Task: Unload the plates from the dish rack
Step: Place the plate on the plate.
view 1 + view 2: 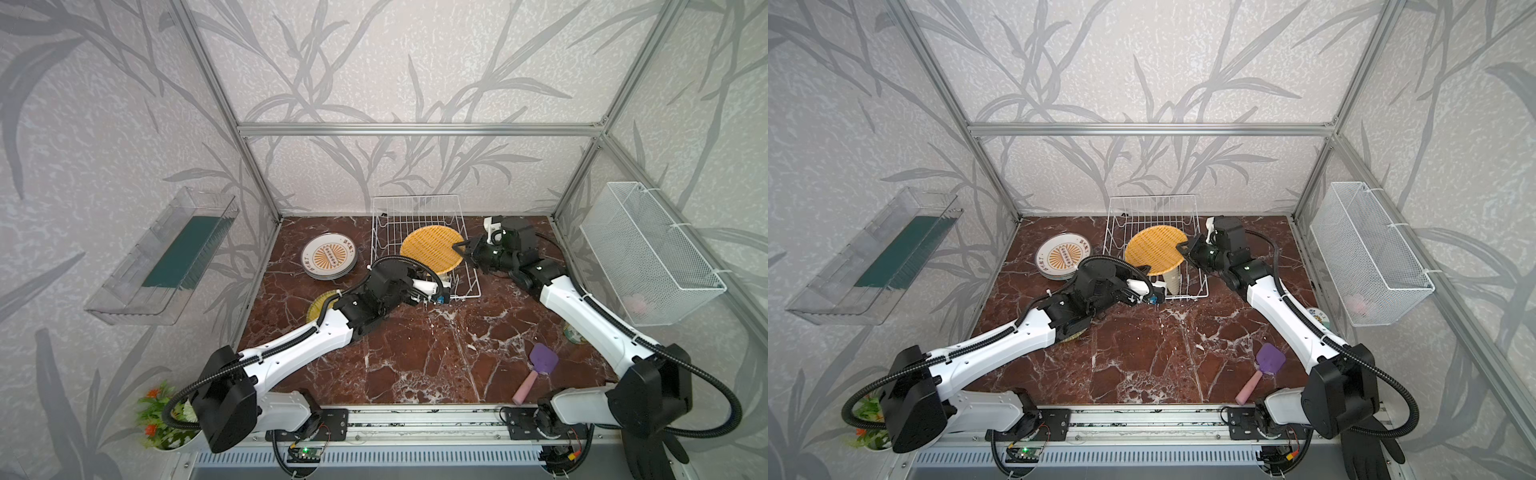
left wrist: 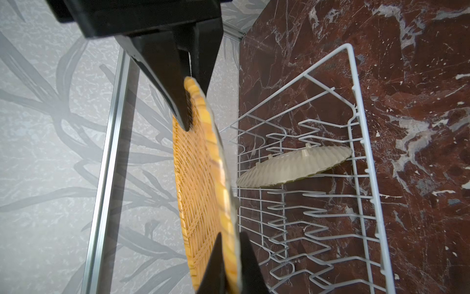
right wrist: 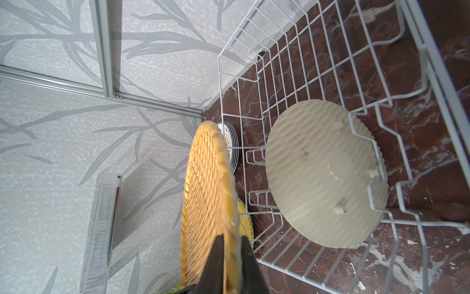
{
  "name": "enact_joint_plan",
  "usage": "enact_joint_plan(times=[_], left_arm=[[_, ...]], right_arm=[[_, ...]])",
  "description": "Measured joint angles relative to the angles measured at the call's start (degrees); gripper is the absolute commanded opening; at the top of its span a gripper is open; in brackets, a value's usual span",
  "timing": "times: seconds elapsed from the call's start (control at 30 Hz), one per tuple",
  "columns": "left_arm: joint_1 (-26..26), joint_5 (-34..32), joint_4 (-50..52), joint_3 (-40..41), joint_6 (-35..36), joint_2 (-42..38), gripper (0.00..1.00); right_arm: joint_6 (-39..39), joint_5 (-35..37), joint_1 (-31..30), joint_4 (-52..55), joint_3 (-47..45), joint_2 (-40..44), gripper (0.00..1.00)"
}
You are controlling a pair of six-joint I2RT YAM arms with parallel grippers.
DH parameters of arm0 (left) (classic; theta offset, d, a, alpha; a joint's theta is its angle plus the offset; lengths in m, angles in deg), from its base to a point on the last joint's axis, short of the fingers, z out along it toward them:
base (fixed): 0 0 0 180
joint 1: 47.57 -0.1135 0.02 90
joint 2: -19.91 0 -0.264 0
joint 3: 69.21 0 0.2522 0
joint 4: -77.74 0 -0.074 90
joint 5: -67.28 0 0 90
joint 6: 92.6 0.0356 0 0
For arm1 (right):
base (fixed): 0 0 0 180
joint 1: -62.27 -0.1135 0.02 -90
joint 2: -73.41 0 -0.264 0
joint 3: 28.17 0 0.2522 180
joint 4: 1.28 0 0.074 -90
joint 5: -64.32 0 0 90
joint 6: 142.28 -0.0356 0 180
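Note:
Both grippers hold a yellow woven plate (image 1: 432,253) (image 1: 1154,251) nearly flat above the white wire dish rack (image 1: 415,212) (image 2: 376,203). My left gripper (image 2: 231,236) is shut on its near-left rim. At the opposite rim my right gripper (image 1: 461,248) (image 3: 232,239) is shut too, and it also shows in the left wrist view (image 2: 193,96). A second plate (image 2: 295,165) (image 3: 325,173) leans in the rack's tines, its beige underside showing. A stack of white sunburst plates (image 1: 329,256) lies left of the rack. Another yellow plate (image 1: 320,305) lies under my left arm.
A clear tray with a green strip (image 1: 166,257) hangs on the left wall and a white mesh basket (image 1: 648,249) on the right wall. A purple scraper with a pink handle (image 1: 540,365) and a small printed dish (image 1: 575,334) lie near my right arm.

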Motion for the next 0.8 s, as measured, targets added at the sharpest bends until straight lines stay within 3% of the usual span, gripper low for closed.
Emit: enact_joint_plan(times=[0.17, 0.3, 0.33, 0.43, 0.7, 0.8], left_arm=[[0.00, -0.11, -0.39, 0.22, -1.36, 0.00, 0.24], [0.00, -0.15, -1.16, 0.22, -4.76, 0.02, 0.56], [-0.02, -0.20, -1.49, 0.22, -6.32, 0.02, 0.72], [-0.04, -0.35, -1.97, 0.22, -9.29, -0.02, 0.88], [-0.09, -0.37, -1.99, 0.24, -14.40, -1.68, 0.99], [-1.09, 0.74, 1.14, 0.61, -20.44, -4.28, 0.99]], right_arm=[[0.59, 0.00, 0.00, -1.09, -0.55, 0.00, 0.00], [2.91, 0.63, 0.00, -3.89, -1.49, 0.15, 0.00], [3.15, 0.85, 0.09, -4.44, -2.14, 0.24, 0.00], [3.58, 1.51, 0.98, -5.25, -4.15, 0.72, 0.00], [4.70, 3.10, 4.85, -5.46, -6.05, 3.58, 0.00], [6.32, 2.99, 6.43, -6.58, -7.04, 5.68, 0.00]])
